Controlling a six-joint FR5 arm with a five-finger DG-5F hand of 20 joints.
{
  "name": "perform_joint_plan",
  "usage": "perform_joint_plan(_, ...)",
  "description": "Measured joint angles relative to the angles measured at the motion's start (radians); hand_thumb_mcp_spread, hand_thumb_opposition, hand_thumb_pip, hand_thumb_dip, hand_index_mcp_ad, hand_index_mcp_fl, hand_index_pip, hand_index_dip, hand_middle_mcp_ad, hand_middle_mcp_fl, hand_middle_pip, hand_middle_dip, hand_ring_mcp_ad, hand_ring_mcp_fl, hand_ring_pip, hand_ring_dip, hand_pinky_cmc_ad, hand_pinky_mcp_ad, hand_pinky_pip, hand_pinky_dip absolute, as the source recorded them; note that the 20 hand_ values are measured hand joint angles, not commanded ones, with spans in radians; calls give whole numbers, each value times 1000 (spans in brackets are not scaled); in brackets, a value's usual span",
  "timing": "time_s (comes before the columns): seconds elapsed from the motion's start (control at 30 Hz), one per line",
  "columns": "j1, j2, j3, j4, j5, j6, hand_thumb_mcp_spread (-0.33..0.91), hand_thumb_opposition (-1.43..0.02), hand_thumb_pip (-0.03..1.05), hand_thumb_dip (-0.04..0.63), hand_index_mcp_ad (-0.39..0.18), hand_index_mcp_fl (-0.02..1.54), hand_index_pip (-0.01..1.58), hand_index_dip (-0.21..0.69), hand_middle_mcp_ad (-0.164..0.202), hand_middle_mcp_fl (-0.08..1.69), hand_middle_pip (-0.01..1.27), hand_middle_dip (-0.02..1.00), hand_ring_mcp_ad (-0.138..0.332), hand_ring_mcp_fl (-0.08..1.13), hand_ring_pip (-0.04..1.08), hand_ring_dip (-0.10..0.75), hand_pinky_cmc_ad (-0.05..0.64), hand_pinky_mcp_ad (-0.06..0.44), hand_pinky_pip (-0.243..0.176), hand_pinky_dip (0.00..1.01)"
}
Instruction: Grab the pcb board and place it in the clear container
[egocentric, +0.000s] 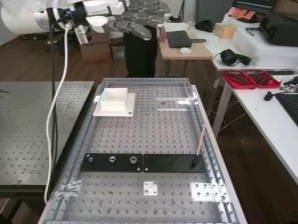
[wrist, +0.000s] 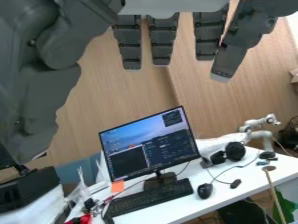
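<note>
In the high view we see the arm (egocentric: 26, 14) holding the hand (egocentric: 148, 12) at the top left, up beyond the far end of the perforated bench (egocentric: 133, 140), probably so the work area stays free. Its fingers (wrist: 164, 42) are straight and well spread, with nothing in their grasp.

We cannot pick out the pcb board for certain; our best guess is the small pale plate (egocentric: 150, 188) at the lower middle, lying flat. The clear container is equally doubtful, perhaps the see-through piece (egocentric: 171, 109) at upper right of the bench.

Two black plates (egocentric: 123, 166) lie end to end across the middle, likely to keep the round fittings (egocentric: 112, 159) in a row; a wooden stick (egocentric: 201, 140) slants up from their right end. The white block (egocentric: 114, 100) sits on a flat base (egocentric: 131, 105), presumably for steadiness.

We can read no label on these things. A flat board would call for a careful edge pinch, we judge.
</note>
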Motion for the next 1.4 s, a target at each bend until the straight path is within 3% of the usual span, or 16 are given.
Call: perform_joint_plan(1.4, -1, -10, 5, 12, 7, 3, 255, -742, 396, 96, -38, 124, 93, 241, 75, 2, 133, 110, 248, 0, 91, 21, 312, 211, -122, 702)
